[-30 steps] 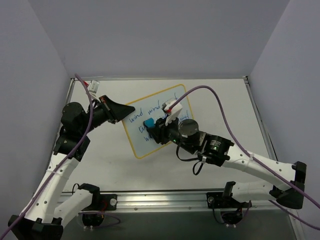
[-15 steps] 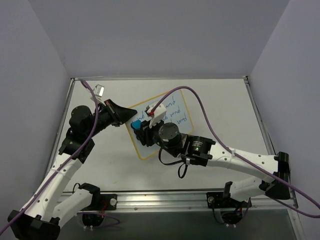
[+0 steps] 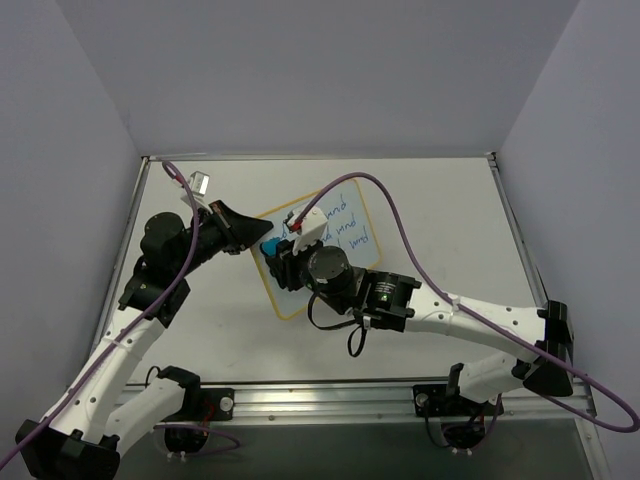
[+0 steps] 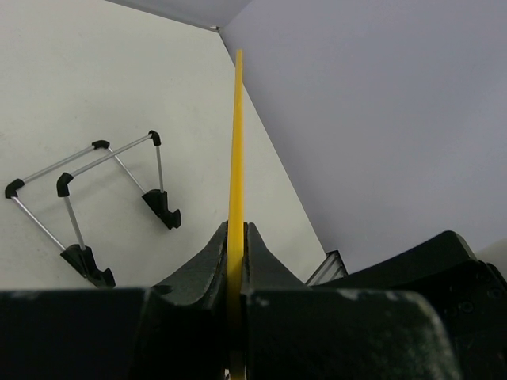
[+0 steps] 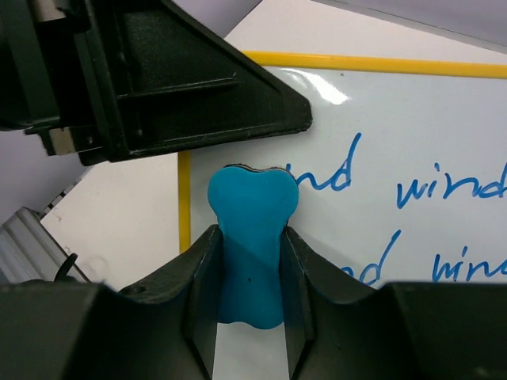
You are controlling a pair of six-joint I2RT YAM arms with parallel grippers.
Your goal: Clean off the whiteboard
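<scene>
**Whiteboard, clamped at one edge, eraser at its left end**

Whiteboard: held up askew, well above the table, with blue handwriting across its right part.
Left gripper: clamped on the board's yellow frame at the left edge.
Right gripper: closed on a blue eraser, which sits over the board's left end, just beside the left fingers.
Wire stand: lies on the table, seen only by the left wrist camera.

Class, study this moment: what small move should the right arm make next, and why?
Probably sweep the blue eraser across the whiteboard into the blue writing: the right tool grips it at the board's edge, beside the left tool clamping the frame, and the words there are unwiped.
</scene>
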